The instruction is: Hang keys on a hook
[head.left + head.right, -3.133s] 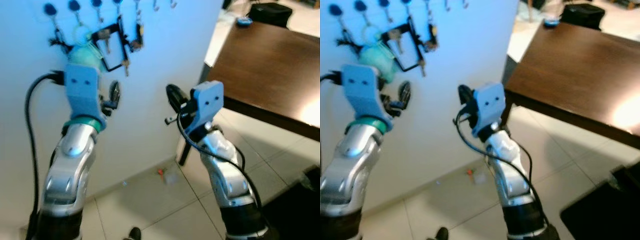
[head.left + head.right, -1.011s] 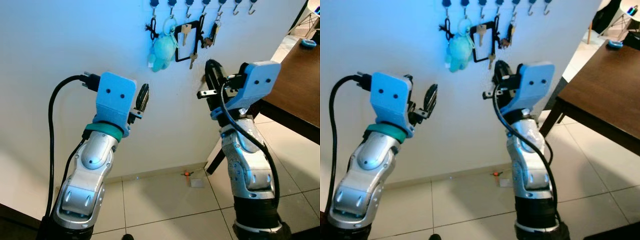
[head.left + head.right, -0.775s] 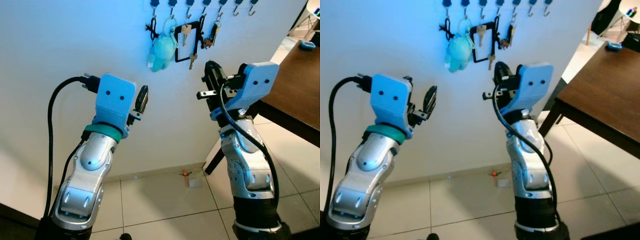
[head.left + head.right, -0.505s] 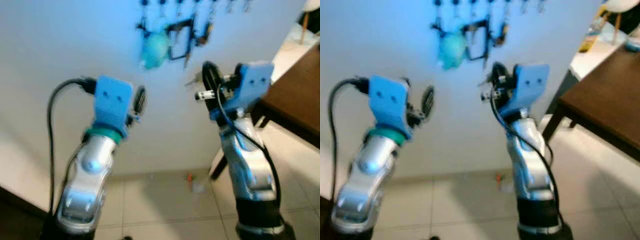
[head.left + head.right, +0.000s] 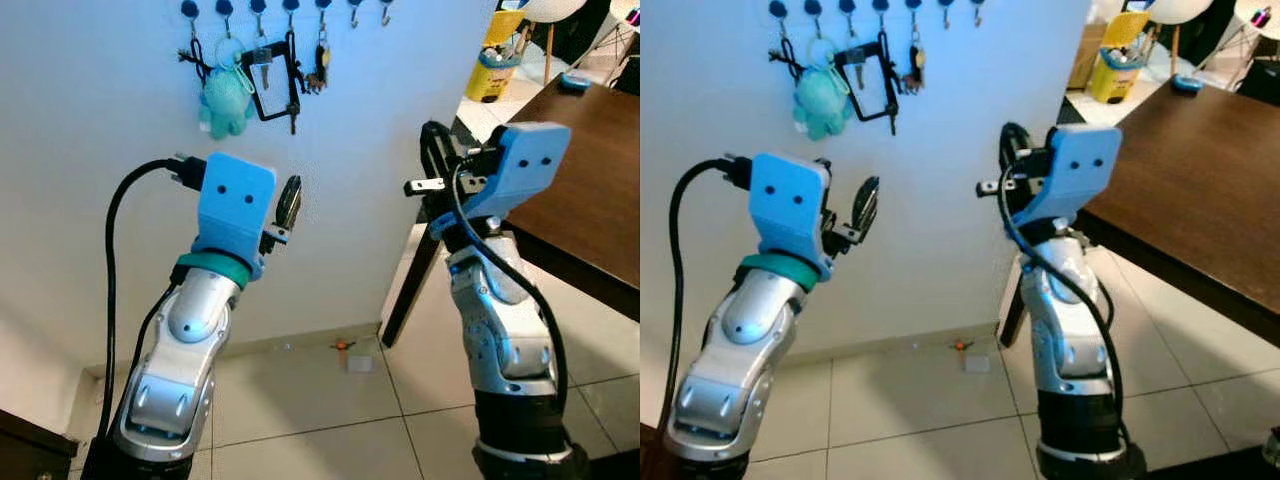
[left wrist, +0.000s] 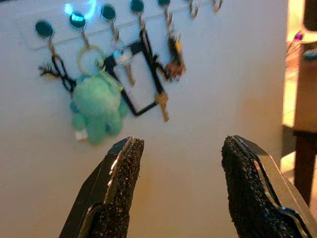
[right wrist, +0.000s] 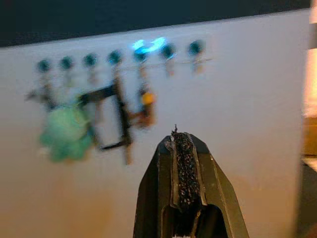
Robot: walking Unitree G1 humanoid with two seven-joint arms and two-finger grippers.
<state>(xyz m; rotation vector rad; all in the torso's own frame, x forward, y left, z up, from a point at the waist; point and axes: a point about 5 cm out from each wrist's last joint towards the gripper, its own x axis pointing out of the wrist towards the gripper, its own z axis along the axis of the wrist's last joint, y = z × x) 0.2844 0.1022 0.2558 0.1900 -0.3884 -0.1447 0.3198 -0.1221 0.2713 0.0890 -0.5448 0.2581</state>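
Facing a white wall (image 5: pixel 120 150) with a row of hooks (image 5: pixel 290 8) running along its top. Hanging from the hooks: keys (image 5: pixel 262 72), a black rectangular frame (image 5: pixel 275 85) and a teal plush toy (image 5: pixel 226 102), all bunched toward the left part of the row, with the last hooks on the right bare. Raising the left gripper (image 6: pixel 181 188) in front of the wall, below and a little to the right of the plush toy, well apart from the hanging bunch; fingers (image 6: pixel 121 183) spread wide with nothing between them. Pointing, in the left wrist view, toward the keys (image 6: pixel 163 104) and the plush toy (image 6: pixel 95 110). Raising the right gripper (image 7: pixel 183 163) at about the same height, off to the right near the wall's corner; fingers pressed together with no gap, holding a key. Showing, in the blurred right wrist view, the hook row (image 7: pixel 119 58) ahead and above the fingertips. Standing to the right: a dark wooden table (image 5: pixel 590 190), with a yellow bin (image 5: pixel 495 70) beyond it. Lying on the tiled floor (image 5: pixel 310 400) by the wall base: a small orange scrap (image 5: pixel 341 346).
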